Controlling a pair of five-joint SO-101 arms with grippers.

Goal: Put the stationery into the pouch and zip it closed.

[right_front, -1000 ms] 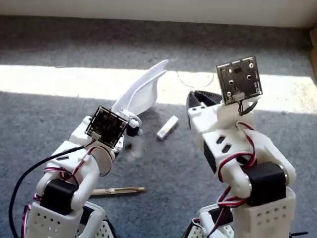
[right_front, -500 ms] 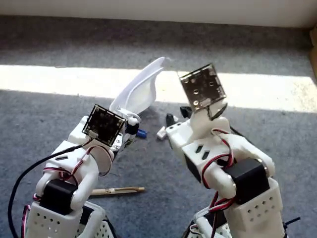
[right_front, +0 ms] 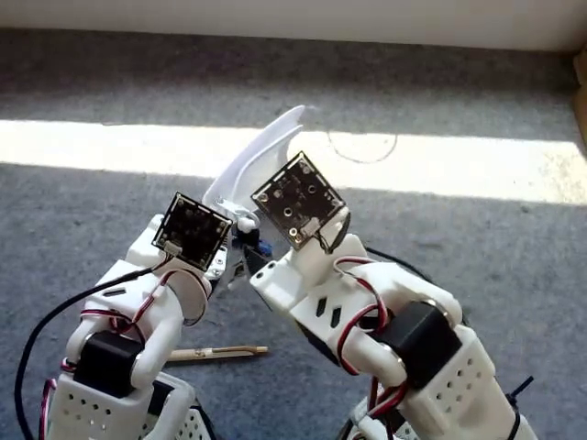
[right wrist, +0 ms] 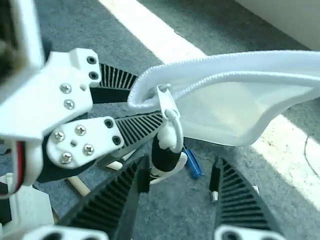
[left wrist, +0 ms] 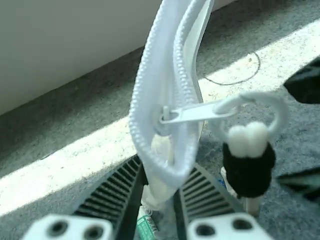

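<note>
The white pouch (right_front: 261, 170) stands upright on its end, and my left gripper (left wrist: 160, 186) is shut on its lower corner. Its zipper pull (left wrist: 195, 114) sticks out sideways with a white loop and a black-and-white toggle (left wrist: 248, 155) hanging from it. My right gripper (right wrist: 181, 172) is open right beside the left one, its fingers on either side of the toggle (right wrist: 165, 157) without touching it. In the high view the right gripper (right_front: 259, 268) sits low at the foot of the pouch. A small blue item (right wrist: 192, 167) lies on the carpet under the pouch.
A beige pen (right_front: 215, 352) lies on the grey carpet beside the left arm's base. A thin wire loop (right_front: 362, 147) lies in the sunlit strip behind the pouch. The right arm's body crosses the middle ground.
The right arm has swung left from the right side to the pouch, now covering the white eraser that lay in the middle. The left arm kept the pouch in place.
</note>
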